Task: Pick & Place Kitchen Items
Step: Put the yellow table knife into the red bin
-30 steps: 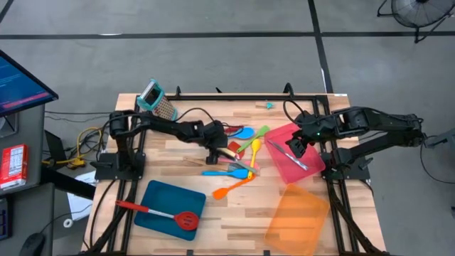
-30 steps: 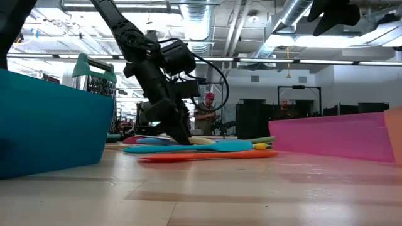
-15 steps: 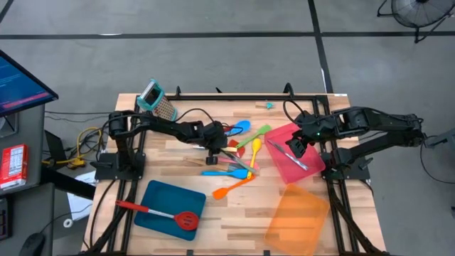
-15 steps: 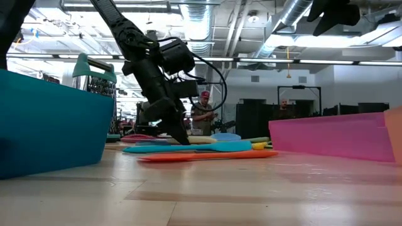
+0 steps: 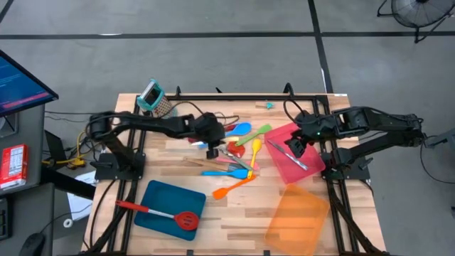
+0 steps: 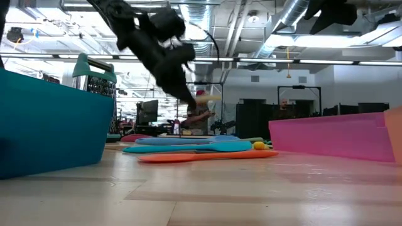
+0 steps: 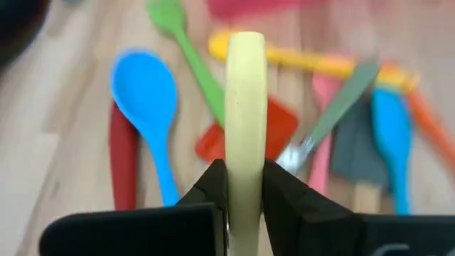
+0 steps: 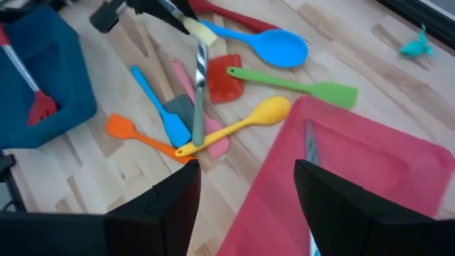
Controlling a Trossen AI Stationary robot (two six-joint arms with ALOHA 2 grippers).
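Observation:
My left gripper [image 5: 215, 146] hangs above the pile of kitchen items mid-table, shut on a pale cream flat-handled utensil [image 7: 246, 107]. The low view shows that utensil [image 6: 208, 97] clear above the pile. In the pile lie a blue spoon [image 5: 242, 129], a green spatula [image 5: 258, 133], a yellow spoon [image 5: 254, 147], an orange spatula [image 5: 233, 188] and a grey-green one [image 8: 197, 107]. My right gripper [image 8: 245, 213] waits open above the pink tray [image 5: 302, 167], which holds a metal utensil [image 5: 287, 155]. My left gripper pinches the cream utensil's flat handle [image 7: 246, 186] between its two fingers [image 7: 213, 186], one on each broad face. The fingers slant down from the table's left side. The utensil sticks out ahead of the fingertips, along them, and is lifted clear of the pile.
A blue tray [image 5: 160, 195] at the near left holds a red slotted turner [image 5: 186, 219]. An orange tray [image 5: 297, 219] lies at the near right. A metal grater with a teal handle [image 5: 156, 99] stands at the far left. A person [image 6: 200, 116] stands in the room beyond.
My left gripper has risen from the pile and carried the cream utensil up with it; the utensil now hangs clear above the other items, which have stayed on the table.

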